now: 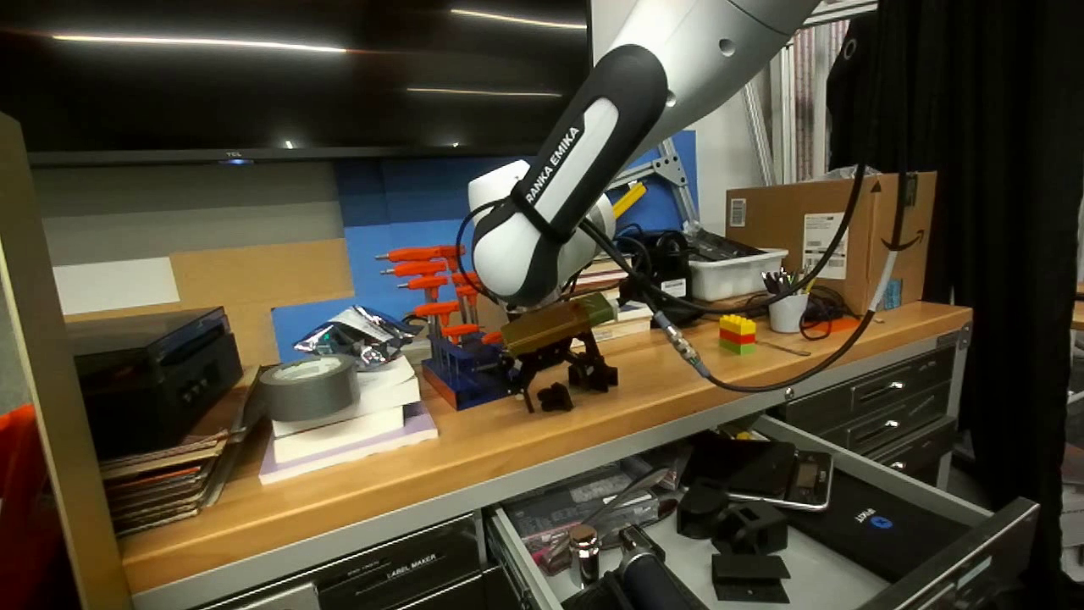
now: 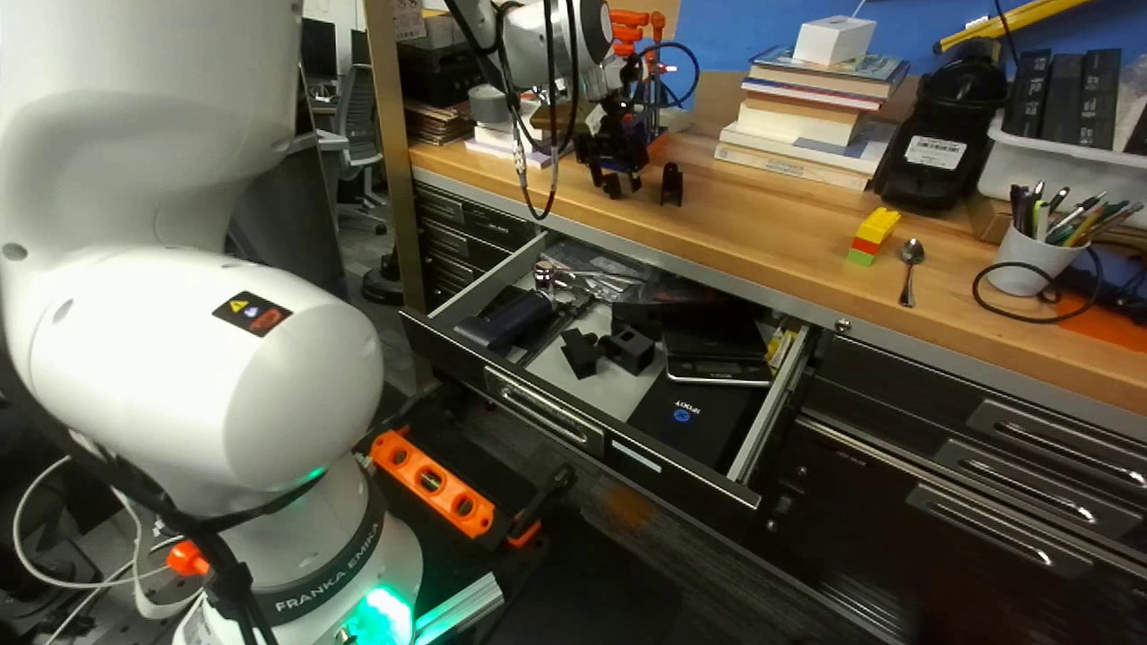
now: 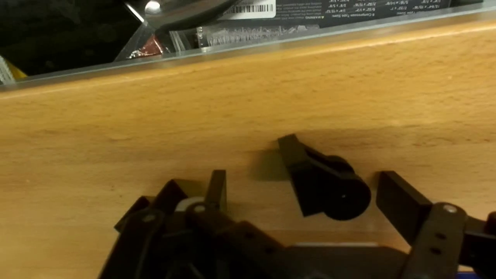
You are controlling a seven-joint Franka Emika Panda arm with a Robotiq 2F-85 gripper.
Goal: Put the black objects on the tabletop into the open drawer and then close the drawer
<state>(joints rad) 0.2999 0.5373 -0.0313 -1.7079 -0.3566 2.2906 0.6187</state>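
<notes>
One black object (image 3: 317, 186) sits on the tabletop (image 3: 155, 143) right of centre in my wrist view, between the fingers of my gripper (image 3: 302, 190). The jaws stand wide apart, one on either side of it; on its left I see plain wood, on its right just a slim gap before the finger. A second black object (image 3: 168, 195) shows at the lower left of that view, partly hidden behind the other finger; I can't tell whether they touch.

The drawer (image 2: 609, 392) stands pulled out, at the middle of the frame in an exterior view, and part of its inside shows along the top of my wrist view. Inside I make out small black parts (image 2: 630, 349), a dark case (image 2: 703, 439) with a blue logo, and a flat device (image 2: 717, 369) with a small display, overlapping that case.

In an exterior view, left of centre, a roll of grey tape (image 1: 309, 396) lies on stacked books (image 1: 347, 449), and orange-handled tools (image 1: 423, 254) stand in a blue holder (image 1: 466, 390). In the right half of that frame I have a yellow, red and green brick stack (image 1: 737, 337), a white pen cup (image 1: 789, 313) and a cardboard box (image 1: 766, 224).
</notes>
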